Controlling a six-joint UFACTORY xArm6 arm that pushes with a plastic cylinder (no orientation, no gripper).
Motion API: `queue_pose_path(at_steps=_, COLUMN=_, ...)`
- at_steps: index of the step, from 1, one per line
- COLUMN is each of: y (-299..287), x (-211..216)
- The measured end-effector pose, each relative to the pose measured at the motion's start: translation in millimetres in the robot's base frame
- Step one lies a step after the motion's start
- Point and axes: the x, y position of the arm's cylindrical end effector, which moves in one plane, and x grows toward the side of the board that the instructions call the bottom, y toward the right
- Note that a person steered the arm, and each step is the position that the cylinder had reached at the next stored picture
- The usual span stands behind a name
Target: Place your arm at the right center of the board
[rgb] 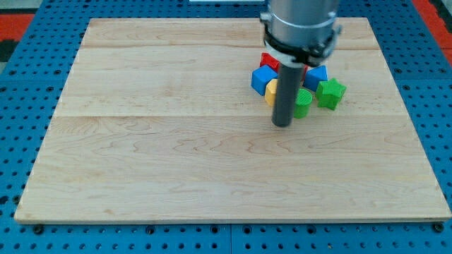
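Note:
My tip (282, 125) rests on the wooden board (176, 162) a little right of its centre, just below a tight cluster of blocks. The cluster holds a red block (268, 61), a blue block (263, 79) on its left, a yellow block (271, 90) partly behind the rod, a green block (303, 102) right of the rod, a second blue block (316, 73) and a green star-shaped block (330, 93) on its right. The rod hides the middle of the cluster.
The board lies on a blue perforated table (438, 106) that shows all around it. The arm's grey body (300, 25) hangs over the board's top edge.

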Motion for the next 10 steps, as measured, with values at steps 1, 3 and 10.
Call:
queue_pose_path(at_steps=1, y=24.0, x=-2.6)
queue_pose_path(at_steps=3, y=50.2, x=-11.6)
queue_pose_path(at_steps=10, y=130.2, x=-35.8)
